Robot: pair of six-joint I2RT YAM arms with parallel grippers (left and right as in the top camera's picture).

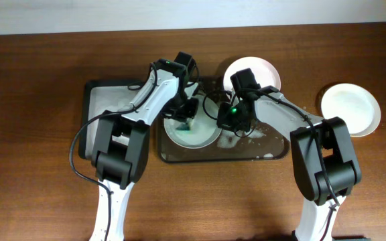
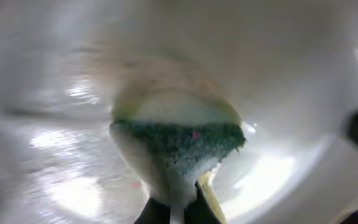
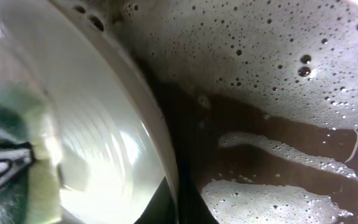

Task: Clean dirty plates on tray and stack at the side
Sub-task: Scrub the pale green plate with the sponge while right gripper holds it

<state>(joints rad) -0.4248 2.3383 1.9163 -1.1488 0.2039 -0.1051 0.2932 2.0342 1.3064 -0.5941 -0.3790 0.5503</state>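
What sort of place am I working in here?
Looks like a tabletop dishwashing mock-up rather than a real kitchen: a bare wooden table, a tray of soapy water, a green-faced sponge scrubbing a white plate, another plate set aside.

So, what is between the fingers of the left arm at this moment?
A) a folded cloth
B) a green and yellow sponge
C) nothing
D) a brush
B: in the left wrist view the left fingers pinch a green and yellow sponge that lies against the white plate.
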